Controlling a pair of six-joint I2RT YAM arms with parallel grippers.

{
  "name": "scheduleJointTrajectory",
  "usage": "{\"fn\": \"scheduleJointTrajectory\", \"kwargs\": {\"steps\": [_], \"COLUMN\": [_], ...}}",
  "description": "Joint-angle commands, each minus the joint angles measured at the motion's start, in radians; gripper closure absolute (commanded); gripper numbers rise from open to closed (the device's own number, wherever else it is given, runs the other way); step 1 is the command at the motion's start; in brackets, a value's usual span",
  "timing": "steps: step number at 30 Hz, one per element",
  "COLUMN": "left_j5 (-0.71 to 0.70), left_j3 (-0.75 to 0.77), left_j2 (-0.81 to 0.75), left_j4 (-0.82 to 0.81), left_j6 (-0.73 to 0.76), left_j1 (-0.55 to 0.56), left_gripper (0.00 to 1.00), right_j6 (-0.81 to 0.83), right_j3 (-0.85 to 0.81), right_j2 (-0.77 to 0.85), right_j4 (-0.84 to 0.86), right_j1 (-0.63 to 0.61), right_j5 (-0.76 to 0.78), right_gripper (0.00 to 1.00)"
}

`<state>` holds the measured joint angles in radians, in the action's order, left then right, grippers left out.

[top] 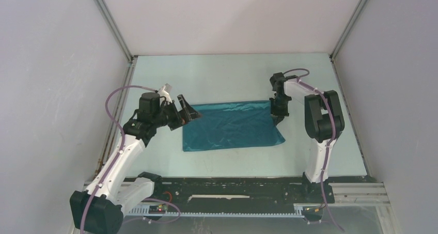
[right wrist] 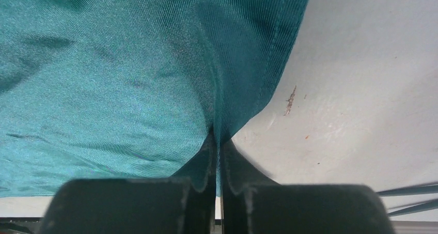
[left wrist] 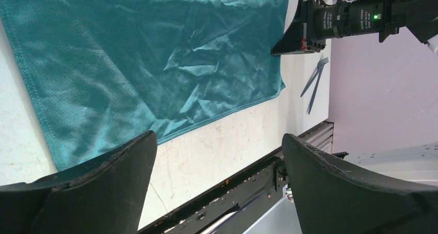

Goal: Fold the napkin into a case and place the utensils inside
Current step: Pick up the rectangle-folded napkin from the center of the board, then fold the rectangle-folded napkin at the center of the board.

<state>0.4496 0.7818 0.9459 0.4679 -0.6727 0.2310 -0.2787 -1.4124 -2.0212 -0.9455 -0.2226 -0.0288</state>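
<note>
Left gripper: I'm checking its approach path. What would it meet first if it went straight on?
Most likely the napkin, which lies just ahead of the open left gripper, though depth is unclear.

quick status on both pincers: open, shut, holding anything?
Left pincer: open, holding nothing.
Right pincer: closed, pinching the edge of the napkin.

Napkin on table, utensils right of it
</note>
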Motion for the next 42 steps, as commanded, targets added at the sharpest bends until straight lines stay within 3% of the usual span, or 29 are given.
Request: {"fn": "scheduleJointTrajectory", "kwargs": {"steps": [1, 20, 27, 33, 42], "left_j5": [0.017, 0.027, 0.025, 0.013, 0.01], "left_j3": [0.011, 0.011, 0.006, 0.011, -0.002], "left_j2": [-0.016, -0.012, -0.007, -0.006, -0.015], "left_j4": [-0.009, -0.012, -0.011, -0.006, -0.004], "left_j6": [0.007, 0.008, 0.019, 0.019, 0.015], "left_j1": [0.003, 0.003, 0.002, 0.003, 0.002], "left_gripper": [0.02, 0.02, 0.02, 0.02, 0.02], "right_j6": [0.046, 0.139, 0.121, 0.062, 0.015], "right_j3": [0.042, 0.071, 0.06, 0.039, -0.252], "right_j2": [0.0, 0.115, 0.143, 0.132, -0.064], "right_j4": [0.065, 0.062, 0.048, 0.044, -0.006], "right_j1": [0.006, 0.208, 0.081, -0.141, -0.4], "right_j5": [0.111, 0.232, 0.232, 0.178, 0.094], "right_gripper": [1.0, 1.0, 1.0, 1.0, 1.0]}}
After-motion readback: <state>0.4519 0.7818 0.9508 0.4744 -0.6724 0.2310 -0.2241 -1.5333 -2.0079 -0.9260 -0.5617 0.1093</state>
